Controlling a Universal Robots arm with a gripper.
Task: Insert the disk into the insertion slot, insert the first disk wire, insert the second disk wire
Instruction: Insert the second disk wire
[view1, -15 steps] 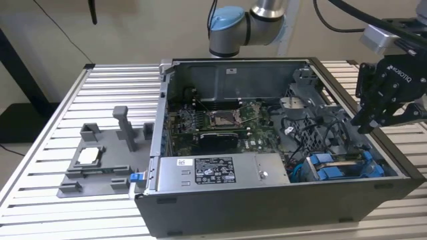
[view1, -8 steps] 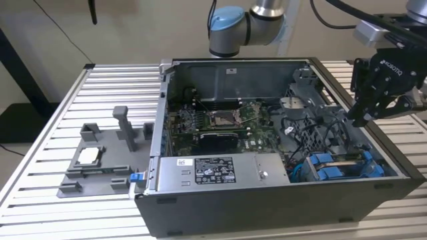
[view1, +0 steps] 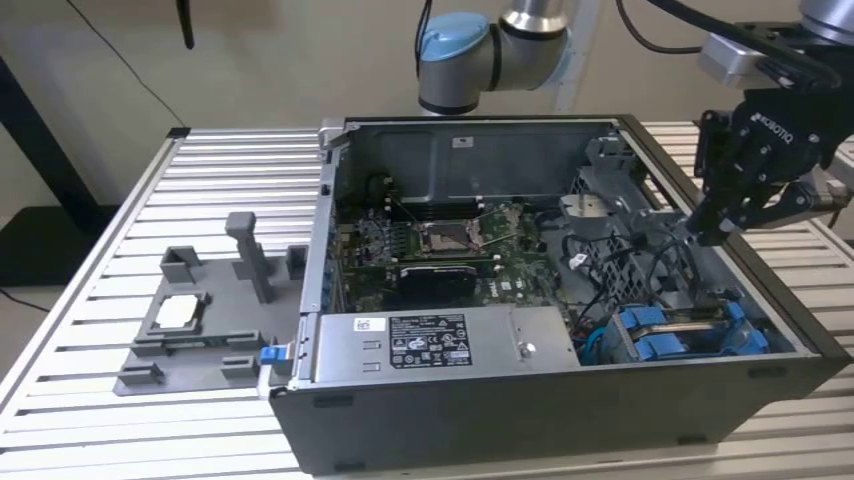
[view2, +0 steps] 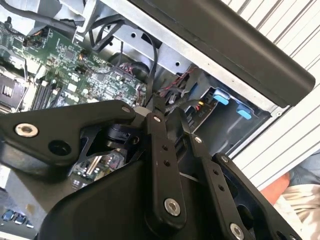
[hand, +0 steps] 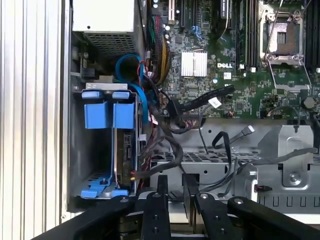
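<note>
The insertion slot (hand: 102, 150) is a grey metal bay with blue clips (hand: 105, 114), set in the open computer case's corner (view1: 674, 335). In the first wrist view, the disk (hand: 125, 152) stands on edge in the bay beside the clips. A thick black wire bundle (hand: 167, 150) runs to the disk's end. Two thinner black wires lie loose over the metal floor, one with a grey plug (hand: 247, 131) and one with a white tag (hand: 215, 102). My gripper (view1: 710, 232) hovers just inside the case wall on the exterior view's right, above the wires. Its fingers (hand: 162, 187) are slightly open, with nothing visible between them.
The motherboard (view1: 447, 240) fills the case's middle, and a long grey power-supply box (view1: 427, 345) lies along its front. On the exterior view's left, a grey fixture (view1: 200, 320) stands on the slatted table (view1: 80, 300). A person's clothing (view2: 295, 200) is near the table edge.
</note>
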